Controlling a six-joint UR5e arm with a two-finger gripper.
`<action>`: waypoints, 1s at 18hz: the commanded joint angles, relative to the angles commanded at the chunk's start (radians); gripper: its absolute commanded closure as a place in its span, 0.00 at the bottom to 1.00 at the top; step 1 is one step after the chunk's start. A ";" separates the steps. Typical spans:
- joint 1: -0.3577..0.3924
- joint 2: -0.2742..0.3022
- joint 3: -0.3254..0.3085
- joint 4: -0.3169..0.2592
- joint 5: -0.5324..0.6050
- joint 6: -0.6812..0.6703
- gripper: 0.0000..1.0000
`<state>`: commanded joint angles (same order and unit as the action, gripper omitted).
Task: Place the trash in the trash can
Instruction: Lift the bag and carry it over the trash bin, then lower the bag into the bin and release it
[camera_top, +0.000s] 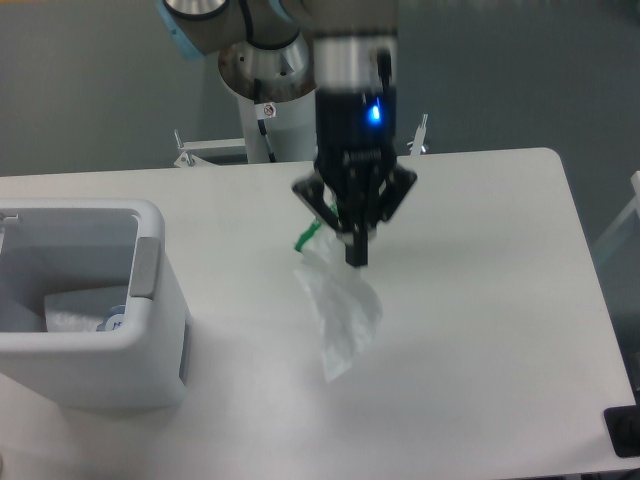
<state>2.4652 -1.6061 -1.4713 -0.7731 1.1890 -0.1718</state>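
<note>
A single fixed camera is looking down at a steep angle from the front of the table, facing the arm's base at moderate distance.

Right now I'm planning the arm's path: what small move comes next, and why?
Probably carry left toward the large white plastic bin: the gripper holds the crumpled clear plastic bag with a green strip off the white table, right of the bin.
</note>
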 joint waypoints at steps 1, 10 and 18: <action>-0.014 0.000 0.020 0.000 -0.018 0.003 1.00; -0.241 0.029 0.023 0.028 -0.069 0.199 1.00; -0.370 0.026 -0.058 0.028 -0.069 0.465 1.00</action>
<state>2.0954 -1.5800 -1.5293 -0.7455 1.1198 0.2929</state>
